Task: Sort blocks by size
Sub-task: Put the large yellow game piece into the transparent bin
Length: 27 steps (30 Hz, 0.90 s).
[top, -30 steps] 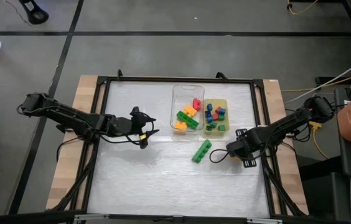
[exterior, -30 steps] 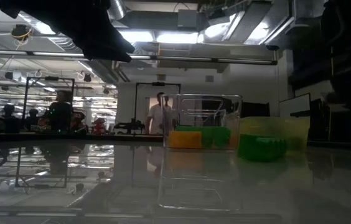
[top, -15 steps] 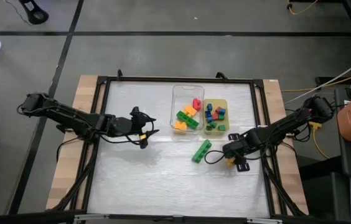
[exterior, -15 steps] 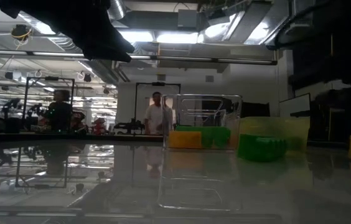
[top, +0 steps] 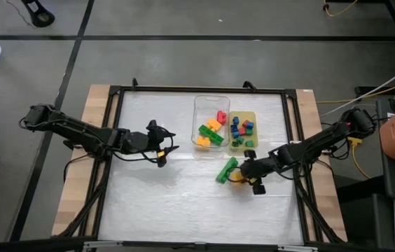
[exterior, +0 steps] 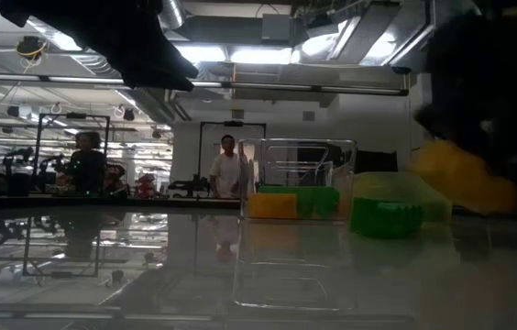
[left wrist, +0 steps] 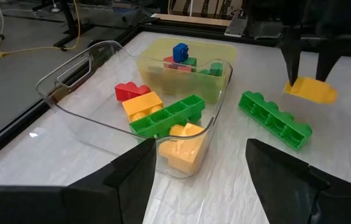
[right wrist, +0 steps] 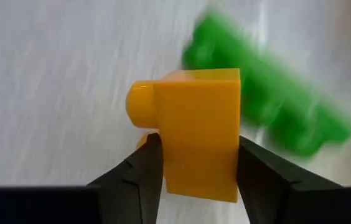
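Observation:
My right gripper (top: 240, 174) hangs over the table just right of a long green studded bar (top: 227, 169), shut on an orange block (right wrist: 197, 127). The bar lies flat on the table below the two trays. The clear tray (top: 199, 105) holds a red, two orange and a green block. Several small blue, red and green blocks fill the yellow tray (top: 253, 115) beside it. Left of the trays, my left gripper (top: 167, 148) hovers open and faces the clear tray (left wrist: 70, 68) with nothing between its fingers. My right gripper pinches the orange block by two opposite flat sides (right wrist: 169, 155) between its two fingers. The fingers (left wrist: 292, 62) slant down onto it from above. The block (left wrist: 310, 91) hangs below them, tilted and clear of the table, its round stud sticking out sideways.
A black frame (top: 197, 89) edges the white table top. Open white surface lies between the trays and the table's near edge. People stand in the room (exterior: 229, 170) beyond the table's far edge.
My right gripper has swung toward the table's left, up to the green bar, and has tipped further downward. The orange block has gone with it, rising from table level until it hangs tilted and clear.

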Motion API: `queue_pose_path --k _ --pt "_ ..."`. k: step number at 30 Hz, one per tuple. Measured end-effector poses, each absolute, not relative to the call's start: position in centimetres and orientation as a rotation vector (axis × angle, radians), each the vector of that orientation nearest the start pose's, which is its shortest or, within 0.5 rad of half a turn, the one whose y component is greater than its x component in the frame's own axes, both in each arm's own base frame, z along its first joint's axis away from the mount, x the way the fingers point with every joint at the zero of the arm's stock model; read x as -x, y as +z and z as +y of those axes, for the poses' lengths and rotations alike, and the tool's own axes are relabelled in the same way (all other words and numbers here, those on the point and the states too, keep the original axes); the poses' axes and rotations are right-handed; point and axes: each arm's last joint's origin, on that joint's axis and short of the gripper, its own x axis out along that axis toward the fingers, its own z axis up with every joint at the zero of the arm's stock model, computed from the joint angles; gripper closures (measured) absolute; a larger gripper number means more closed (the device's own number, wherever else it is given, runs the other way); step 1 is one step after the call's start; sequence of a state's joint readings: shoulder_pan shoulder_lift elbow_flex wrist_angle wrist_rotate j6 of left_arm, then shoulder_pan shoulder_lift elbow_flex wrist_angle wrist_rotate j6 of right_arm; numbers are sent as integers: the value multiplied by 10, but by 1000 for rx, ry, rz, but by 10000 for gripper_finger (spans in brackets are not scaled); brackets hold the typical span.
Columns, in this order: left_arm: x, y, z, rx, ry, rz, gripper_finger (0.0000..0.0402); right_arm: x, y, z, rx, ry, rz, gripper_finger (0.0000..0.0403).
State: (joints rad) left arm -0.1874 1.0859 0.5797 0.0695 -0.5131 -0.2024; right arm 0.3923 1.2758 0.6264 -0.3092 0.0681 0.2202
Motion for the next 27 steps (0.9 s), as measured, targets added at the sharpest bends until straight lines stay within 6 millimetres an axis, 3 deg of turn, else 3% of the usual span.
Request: queue_pose_path --k 9,20,27 --pt "-223 232 -28 91 369 367 167 -241 204 80 353 29 550 237" --pt "-223 231 -30 31 351 379 167 -262 219 4 377 -233 440 227" --pt "-223 234 -32 -53 329 372 167 -262 219 -21 305 -255 441 209"
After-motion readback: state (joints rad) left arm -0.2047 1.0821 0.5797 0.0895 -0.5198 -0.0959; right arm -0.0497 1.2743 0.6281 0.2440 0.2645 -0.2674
